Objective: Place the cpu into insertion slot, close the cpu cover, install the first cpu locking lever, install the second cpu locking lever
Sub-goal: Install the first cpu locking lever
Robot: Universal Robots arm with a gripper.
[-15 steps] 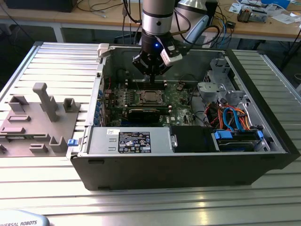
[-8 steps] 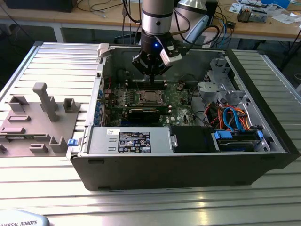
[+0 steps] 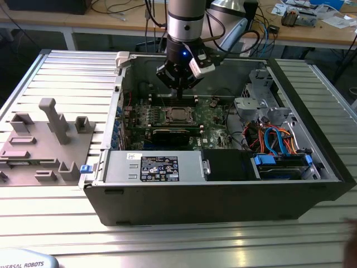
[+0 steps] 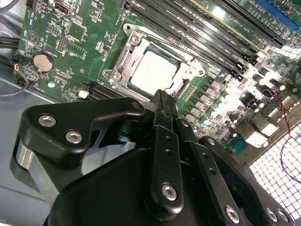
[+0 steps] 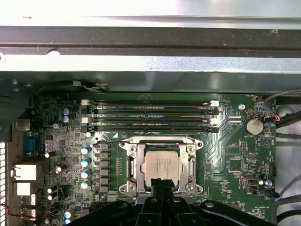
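Inside the open computer case [image 3: 223,190]: the hand [image 3: 179,84] hangs above the green motherboard [image 3: 212,120], over the insertion slot [image 3: 177,115].
Hand state: fingers pressed together, tips meeting just at the socket's edge in both wrist views [image 5: 160,182], pinching nothing.
Cpu [image 5: 160,167]: lies flat in the insertion slot, silvery top up.
Cpu cover [image 5: 190,165]: folded down, its frame around the chip.
Memory slots [image 5: 150,115]: run alongside the socket.
Counter [image 3: 67,72]: carries the case and a grey fixture block [image 3: 39,145] on the exterior view's left.

Silvery cpu [image 5: 160,167] seated in insertion slot [image 5: 127,165], cover [image 5: 189,165] closed
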